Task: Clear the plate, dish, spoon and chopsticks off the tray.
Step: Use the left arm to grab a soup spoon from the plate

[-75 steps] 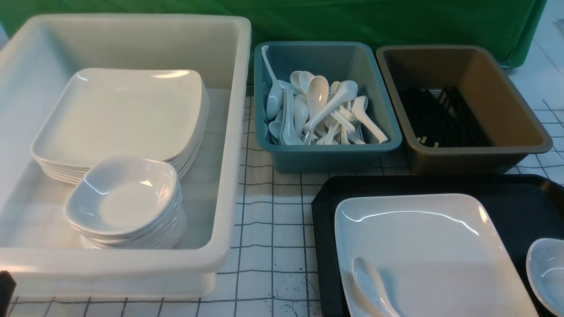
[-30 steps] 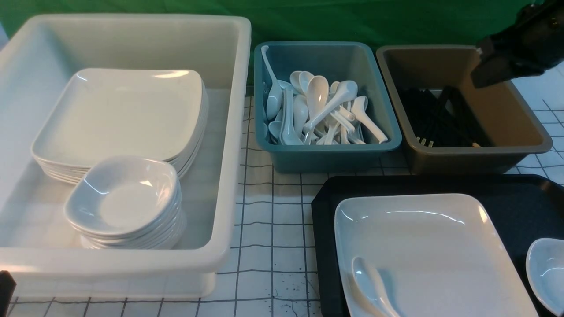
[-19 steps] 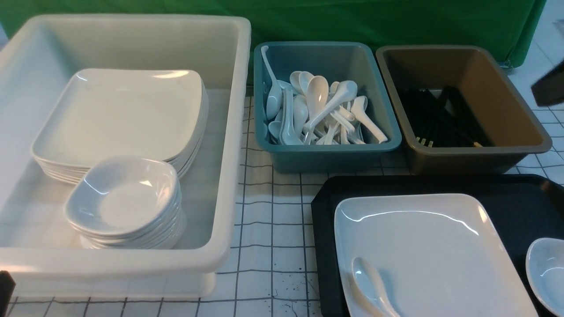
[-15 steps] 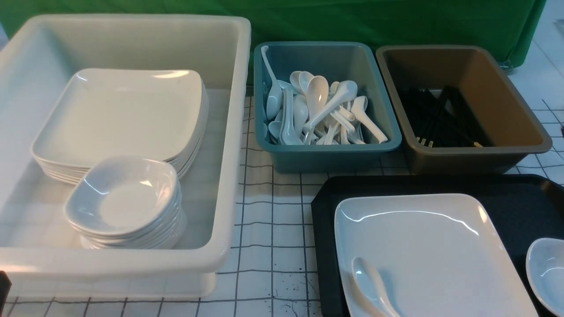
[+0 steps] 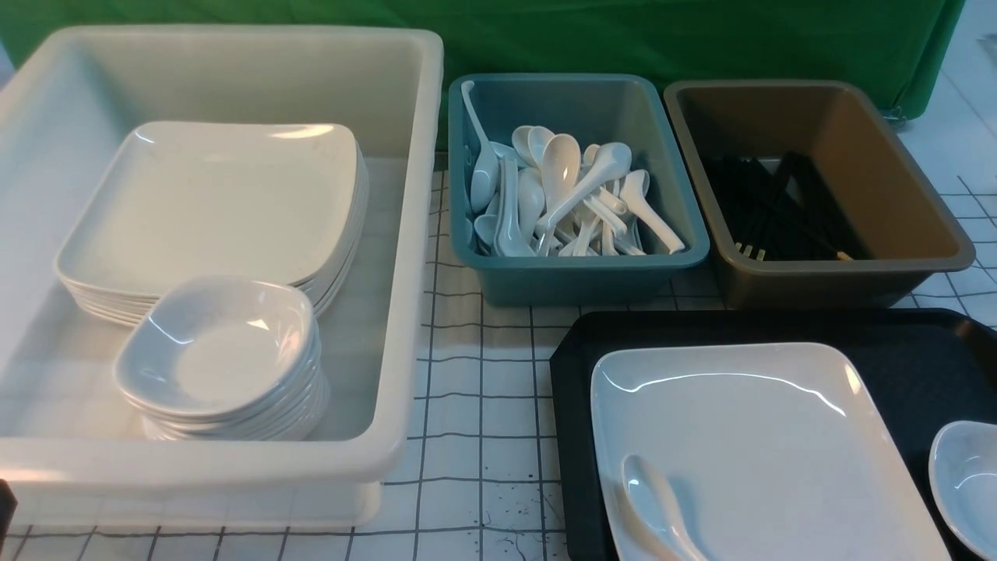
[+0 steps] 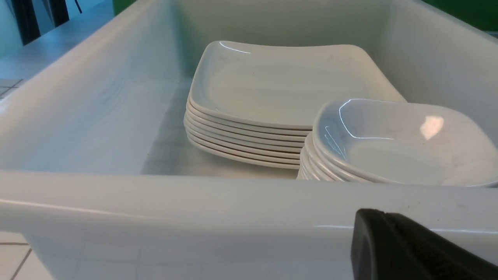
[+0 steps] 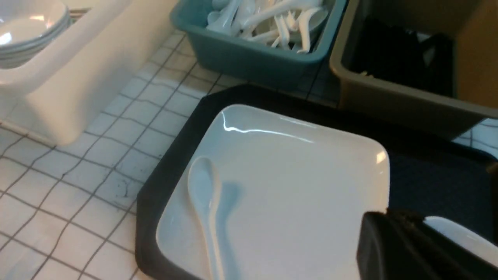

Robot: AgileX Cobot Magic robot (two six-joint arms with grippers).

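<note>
1. Likely step in hand: lifting spoon (image 5: 658, 506) off plate (image 5: 740, 421), lower right of front view, on tray (image 5: 576, 374).
2. Open right gripper (image 7: 389, 245) first; pressed together now, nothing seen in it. Left gripper (image 6: 389, 241) likewise closed, beside white tub (image 5: 234, 460).
3. Pinch across the handle, lift straight, avoid nudging dish (image 5: 966, 475) at the right edge.
4. Release over teal tub (image 5: 576, 273), top centre.
5. On tray: 1 plate, 1 spoon, 1 dish. Chopsticks (image 5: 779, 210) off it, in brown tub (image 5: 841, 273), upper right; too dark to count.
6. 3 tubs; roughly 7 stacked plates (image 5: 210, 202); loose spoons (image 5: 561, 195) too tangled to count.
</note>
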